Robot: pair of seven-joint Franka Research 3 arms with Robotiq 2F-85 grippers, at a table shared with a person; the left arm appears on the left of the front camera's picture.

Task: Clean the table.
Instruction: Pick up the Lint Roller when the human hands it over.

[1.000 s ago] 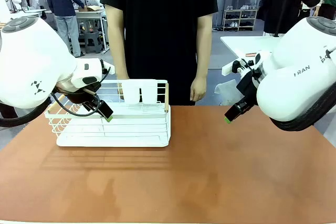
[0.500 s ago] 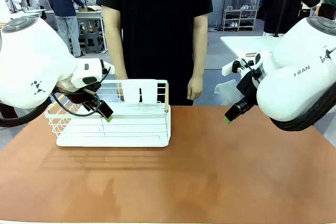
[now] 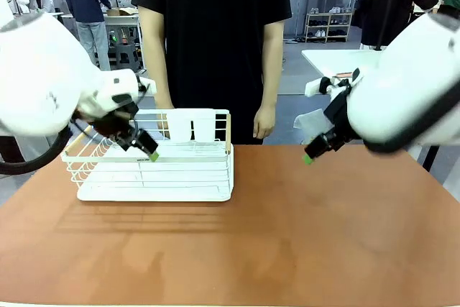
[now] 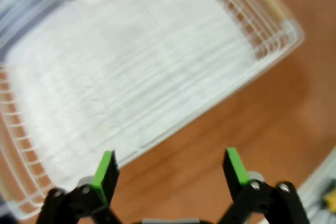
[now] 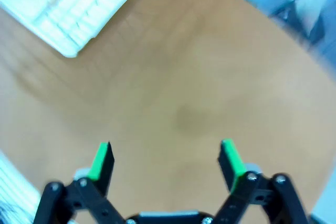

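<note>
Over the table (image 3: 302, 249) I hang my left gripper (image 4: 170, 163) above the white wire rack (image 3: 165, 177) and my right gripper (image 5: 165, 158) above open tabletop, both jaws apart and empty, both arms rising away from the table.

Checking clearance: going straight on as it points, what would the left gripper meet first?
The left gripper would likely meet the white wire dish rack, near its rim; depth is unclear.
</note>
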